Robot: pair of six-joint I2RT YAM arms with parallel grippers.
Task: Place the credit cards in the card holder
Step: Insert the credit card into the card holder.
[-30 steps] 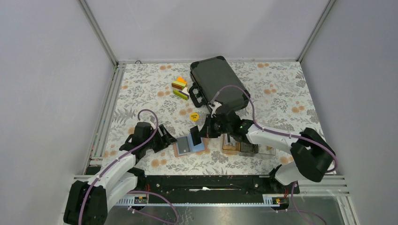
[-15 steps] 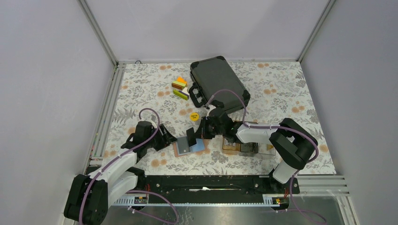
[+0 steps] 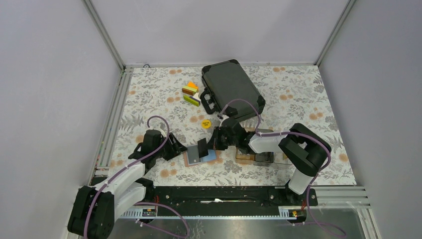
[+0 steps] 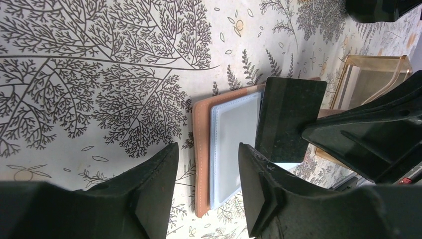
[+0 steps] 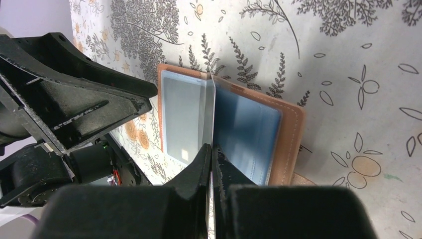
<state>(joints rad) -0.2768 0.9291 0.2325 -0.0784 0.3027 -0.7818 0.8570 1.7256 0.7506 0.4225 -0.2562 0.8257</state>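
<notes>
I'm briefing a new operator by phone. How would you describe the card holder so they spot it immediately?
On the floral table, look near the front edge, between the left claw and the right claw, just left of the clear tray. The card holder lies open there: a salmon-pink border around blue-grey pockets, unlike the black hard case farther back.

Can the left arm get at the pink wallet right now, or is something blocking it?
Probably yes. The left pincer hangs open right at the outer edge of the wallet, nothing between them. The right pincer, shut on a dark card, stands over the middle fold, not that edge.
</notes>
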